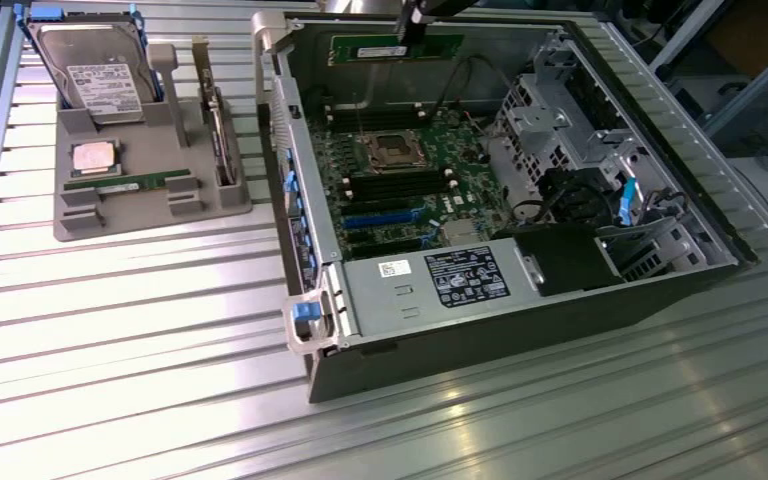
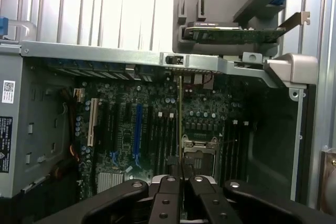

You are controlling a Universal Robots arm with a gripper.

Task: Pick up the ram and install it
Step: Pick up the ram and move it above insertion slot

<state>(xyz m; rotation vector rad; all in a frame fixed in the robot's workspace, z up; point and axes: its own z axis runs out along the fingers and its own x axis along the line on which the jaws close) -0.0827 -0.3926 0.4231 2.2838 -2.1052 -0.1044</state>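
My fingers (image 2: 173,170) are clamped on the ram (image 1: 398,47), held edge-down above the motherboard (image 1: 398,190) of the open computer case (image 1: 398,350), near the tabletop's (image 1: 157,340) far edge. 1 similar stick (image 1: 124,183) rests in the grey holder (image 1: 157,215).

Robotics lab or test workcell for computer assembly. Worktop of ribbed silver aluminium profile (image 1: 117,300), industrial rather than domestic. Open dark-grey desktop computer case (image 1: 491,345) laid on side, green motherboard (image 1: 398,190) exposed. Grey moulded parts fixture (image 1: 157,215) beside case, silver hard drive (image 1: 91,75) standing upright in it. Black robot gripper (image 2: 180,177) pinching thin green ram stick (image 1: 398,47) above open case.
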